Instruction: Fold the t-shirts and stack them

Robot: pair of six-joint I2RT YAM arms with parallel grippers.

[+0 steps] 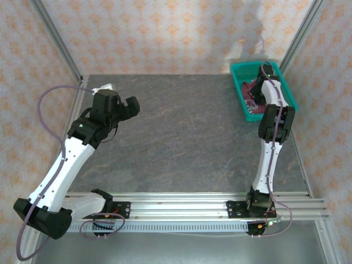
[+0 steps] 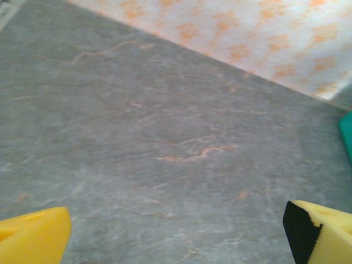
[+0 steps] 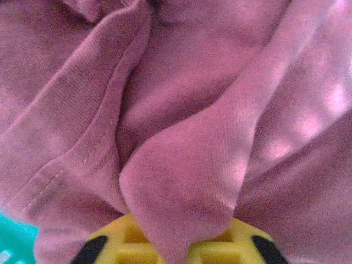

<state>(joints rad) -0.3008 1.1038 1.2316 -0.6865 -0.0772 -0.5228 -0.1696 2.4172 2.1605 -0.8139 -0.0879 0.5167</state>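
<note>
Right claw pinching maroon shirt inside far basket

Nearest the camera, an aluminium rail (image 1: pixel 181 206) carried both arm bases along the table's near edge. From the left base the white arm leaned up the left side, a purple cable (image 1: pixel 49 99) looping beside it. The left gripper (image 1: pixel 133 107) hung above the bare grey table (image 1: pixel 187 126), its yellow fingers (image 2: pixel 33 236) spread wide with nothing between them; in its wrist view the left gripper (image 2: pixel 176 239) looked across the marbled table (image 2: pixel 165 137) towards a sliver of teal at the right edge.

The right arm reached straight out to the far right corner, where a teal basket (image 1: pixel 242 69) sat against the patterned wall (image 1: pixel 165 33). The right gripper (image 1: pixel 254 94) was down inside it, its arm covering much of the basket's contents. The maroon t-shirt (image 1: pixel 254 111) lay crumpled in the basket. Up close, the right gripper (image 3: pixel 173 247) was closed on a fold of the t-shirt (image 3: pixel 192 137), with the cloth bulging over the yellow fingers (image 3: pixel 220 239) and the basket (image 3: pixel 14 242) showing at lower left
</note>
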